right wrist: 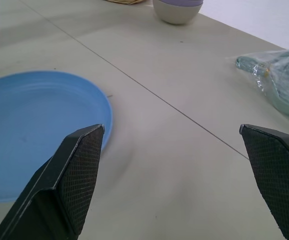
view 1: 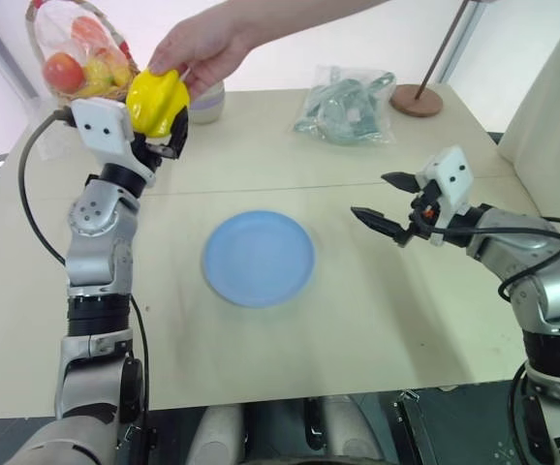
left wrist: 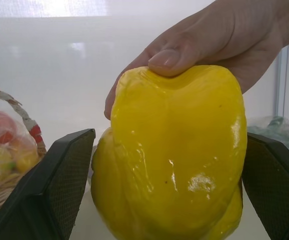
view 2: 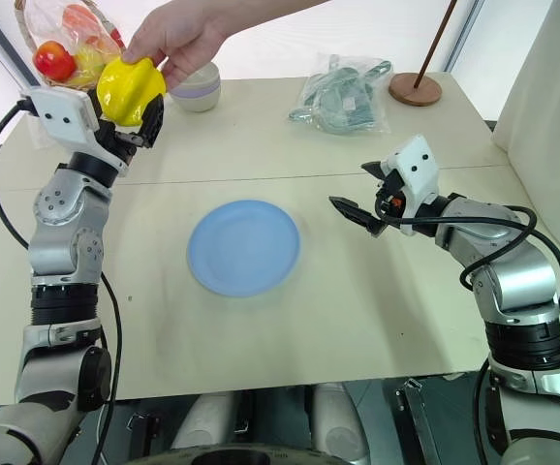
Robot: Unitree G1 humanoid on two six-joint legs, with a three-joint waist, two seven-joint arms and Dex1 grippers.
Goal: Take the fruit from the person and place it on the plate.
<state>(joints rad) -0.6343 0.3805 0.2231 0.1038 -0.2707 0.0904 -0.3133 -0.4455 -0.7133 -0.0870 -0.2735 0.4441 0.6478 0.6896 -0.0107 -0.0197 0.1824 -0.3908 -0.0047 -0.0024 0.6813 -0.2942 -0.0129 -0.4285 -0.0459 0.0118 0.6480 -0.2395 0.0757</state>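
The fruit (left wrist: 172,155) sits close up in the left wrist view, glossy yellow and ridged, between the two black fingers (left wrist: 54,185) of the left hand (view 1: 159,131). Those fingers stand wide apart, one on each side of the fruit, and whether either pad touches its skin cannot be told. The person's hand (view 1: 202,48) holds the fruit from above, thumb pressed on its top, so the weight appears to be with the person and not with the robot.

As a judgement, the task is at the handover and nothing is finished: the left hand has the fruit between its fingers but has not closed on it. Left to do are the closing, the person's release, the carry, and the setting down.

The plate (view 1: 259,258) lies bare on the counter (view 1: 377,320), below the left hand and toward the robot's right, well apart from the fruit. Beyond the left hand, behind the fruit, stands a wicker basket (view 1: 72,63) of bagged fruits, and just beside the person's hand a small bowl (view 2: 198,92).

The right hand (view 1: 388,203) hovers over the counter on the far side of the plate, its fingers spread wide and holding nothing. Past it lies a clear bag (view 1: 346,105) with grey-green contents.
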